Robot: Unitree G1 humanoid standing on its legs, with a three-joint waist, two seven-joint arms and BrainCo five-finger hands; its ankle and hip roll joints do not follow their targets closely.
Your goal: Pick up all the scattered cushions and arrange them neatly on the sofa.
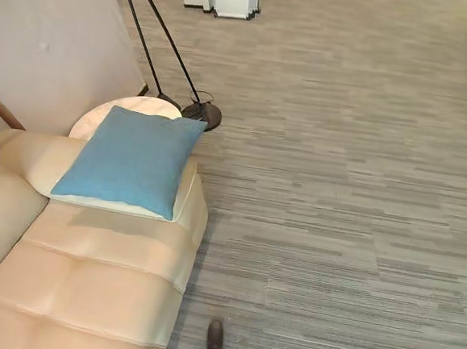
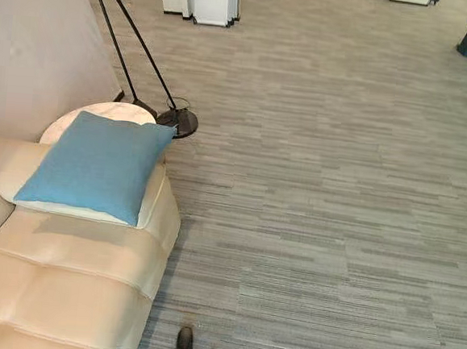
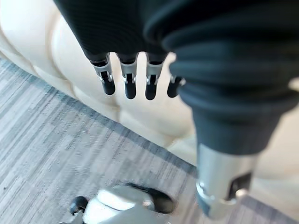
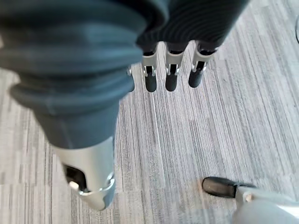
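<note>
At the left of the frame, the cream sofa [image 1: 88, 268] runs up from the lower left corner, and a blue cushion [image 1: 131, 160] lies flat on its far end, its own pale underside peeking out beneath. Just behind them, a round white side table [image 1: 101, 112] stands by the wall, and the dark floor lamp [image 1: 200, 111] has its base touching down next to it. The left robot hand [image 3: 128, 77] hangs beside the sofa's front edge, fingers straight and apart, holding nothing. To the right, the grey striped floor [image 1: 339, 175] spreads out, and I can see no cushion lying on it. The right robot hand [image 4: 170, 70] dangles over that floor, fingers loose and empty too. I'd judge this a search step between pickups: the next move calls for turning to look for any cushion left elsewhere, or else straightening the blue one against the sofa's back.
</note>
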